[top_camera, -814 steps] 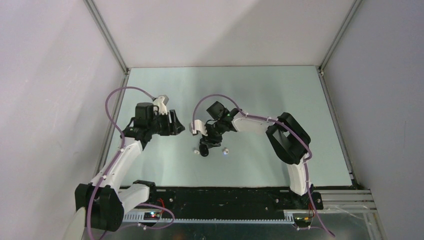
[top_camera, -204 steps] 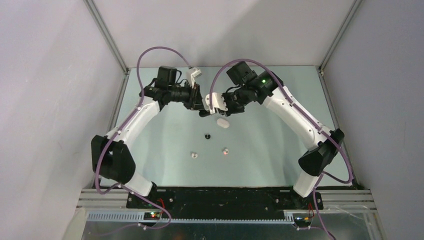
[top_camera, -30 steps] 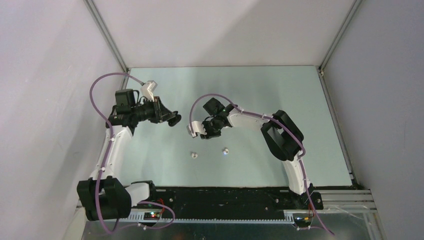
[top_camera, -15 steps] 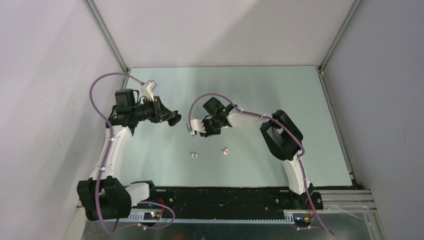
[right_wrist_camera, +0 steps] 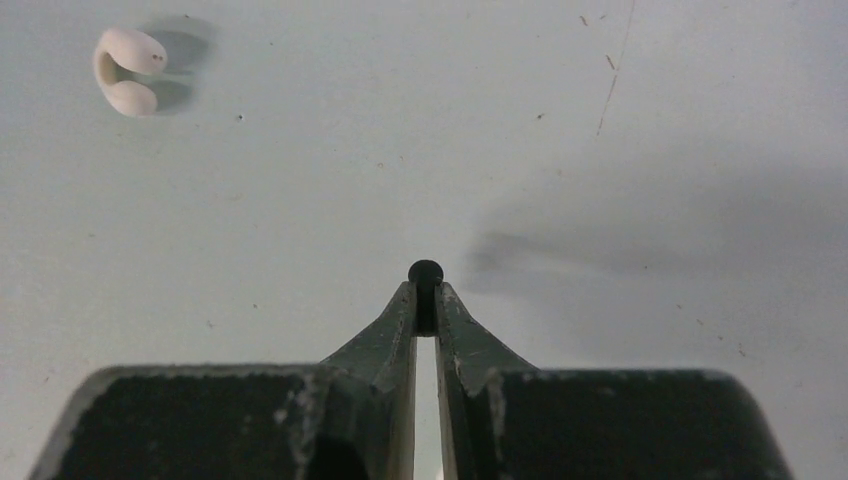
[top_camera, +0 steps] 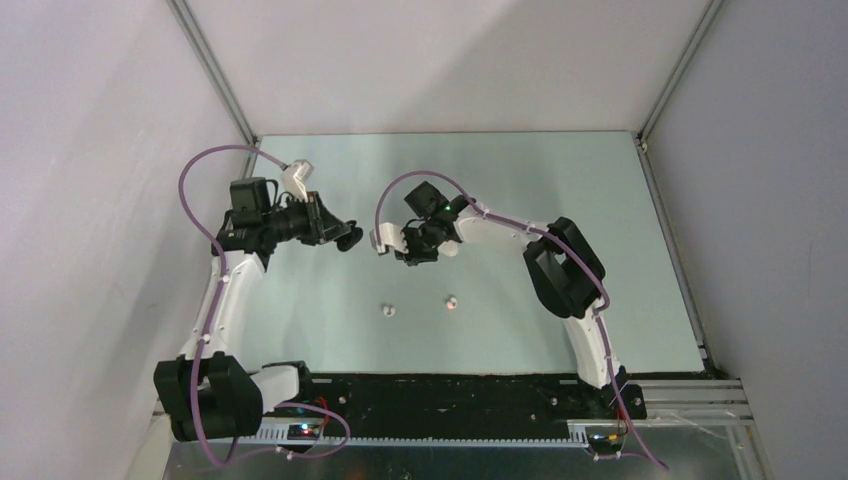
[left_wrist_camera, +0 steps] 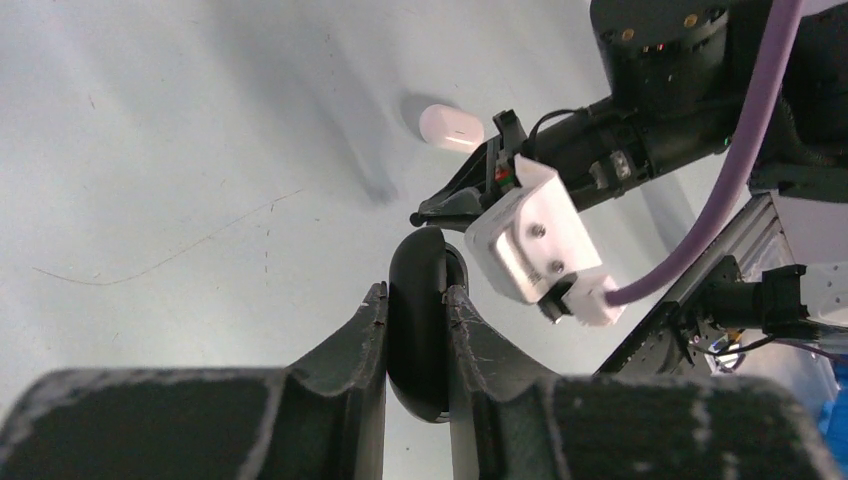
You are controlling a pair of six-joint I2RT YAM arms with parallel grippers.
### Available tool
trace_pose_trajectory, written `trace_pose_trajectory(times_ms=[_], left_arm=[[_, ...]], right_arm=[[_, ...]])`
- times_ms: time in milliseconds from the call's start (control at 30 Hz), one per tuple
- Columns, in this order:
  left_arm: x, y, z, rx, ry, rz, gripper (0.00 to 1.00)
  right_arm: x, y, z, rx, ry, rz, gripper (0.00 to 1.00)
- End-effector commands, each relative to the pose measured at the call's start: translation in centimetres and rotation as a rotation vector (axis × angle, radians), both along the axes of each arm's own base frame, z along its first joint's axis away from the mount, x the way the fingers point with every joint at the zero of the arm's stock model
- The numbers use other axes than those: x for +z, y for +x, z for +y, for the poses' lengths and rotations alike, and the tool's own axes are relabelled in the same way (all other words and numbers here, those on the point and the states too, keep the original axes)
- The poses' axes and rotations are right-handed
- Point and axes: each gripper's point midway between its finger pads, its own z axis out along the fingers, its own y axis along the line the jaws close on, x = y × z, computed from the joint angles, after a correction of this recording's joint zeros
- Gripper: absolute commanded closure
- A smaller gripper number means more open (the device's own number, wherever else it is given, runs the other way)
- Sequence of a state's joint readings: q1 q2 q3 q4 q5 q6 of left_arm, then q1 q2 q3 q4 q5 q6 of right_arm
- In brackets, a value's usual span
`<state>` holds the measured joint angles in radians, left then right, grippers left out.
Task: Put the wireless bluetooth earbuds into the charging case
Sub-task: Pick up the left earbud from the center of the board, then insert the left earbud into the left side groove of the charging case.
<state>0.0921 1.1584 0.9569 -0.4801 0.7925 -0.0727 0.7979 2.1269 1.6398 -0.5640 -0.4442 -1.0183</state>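
My left gripper (left_wrist_camera: 416,296) is shut on a black oval charging case (left_wrist_camera: 418,340), held edge-on above the table; in the top view this gripper (top_camera: 347,238) hangs at the left. My right gripper (right_wrist_camera: 425,288) is shut on a tiny black earbud (right_wrist_camera: 425,270) that pokes out at its fingertips, above the table. From above, the right gripper (top_camera: 408,255) sits just right of the case. Two white earbuds (top_camera: 389,310) (top_camera: 451,301) lie on the table nearer the bases. One white earbud (right_wrist_camera: 128,70) shows far left in the right wrist view.
A white oval case (left_wrist_camera: 450,127) lies on the table beyond the right gripper's fingers (left_wrist_camera: 445,208). The right wrist's white camera mount (left_wrist_camera: 530,240) hangs close to the black case. Grey walls and metal rails (top_camera: 215,75) bound the table.
The right gripper's jaws have narrowed onto the black earbud, and it has drawn a little farther from the bases. The left arm has risen and now holds the case.
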Motion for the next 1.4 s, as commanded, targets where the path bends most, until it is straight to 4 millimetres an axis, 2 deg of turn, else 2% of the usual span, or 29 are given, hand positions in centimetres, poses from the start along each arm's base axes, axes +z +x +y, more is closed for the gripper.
trace_pose_trajectory(times_ms=[0,33,133,167,267,400,500,667,900,1033,1367], left_arm=[[1.0,0.7,-0.2,-0.035,-0.016,-0.054,1.00],[1.0,0.9,-0.4,-0.053,-0.024,-0.051,1.00],[0.8,1.5,-1.4,-0.116,-0.017,-0.061,1.00],[0.6,2.0,-1.7,-0.138,-0.008,-0.067,1.00],[0.7,2.6,-3.7,-0.229,0.000,-0.084,1.00],[2.7,3.6,-7.4,-0.363,-0.073,-0.093,1.00],[4.0,4.2,-9.2,-0.416,-0.090,-0.112,1.00],[5.4,4.9,-11.7,-0.461,-0.111,-0.112,1.00],[6.3,2.6,-14.9,-0.587,-0.170,-0.094,1.00],[6.7,1.8,-15.6,-0.622,-0.202,-0.073,1.00],[7.2,1.8,-15.9,-0.627,-0.231,-0.039,1.00]], right_arm=[[6.5,-0.5,-0.5,0.013,0.124,0.066,1.00],[7.7,-1.0,-0.5,0.036,0.160,0.088,1.00],[13.1,-1.9,-2.2,0.088,0.228,0.063,1.00],[14.2,-2.0,-2.6,0.101,0.247,0.062,1.00],[19.2,-3.2,-3.7,0.148,0.291,-0.007,1.00],[25.1,-4.2,-3.9,0.196,0.363,-0.121,1.00],[27.5,-4.6,-3.5,0.218,0.393,-0.207,1.00],[28.3,-4.3,-2.7,0.226,0.399,-0.276,1.00],[27.5,-3.7,-1.8,0.254,0.390,-0.304,1.00],[26.9,-3.1,-1.9,0.257,0.368,-0.316,1.00],[24.9,-2.9,-2.1,0.285,0.311,-0.311,1.00]])
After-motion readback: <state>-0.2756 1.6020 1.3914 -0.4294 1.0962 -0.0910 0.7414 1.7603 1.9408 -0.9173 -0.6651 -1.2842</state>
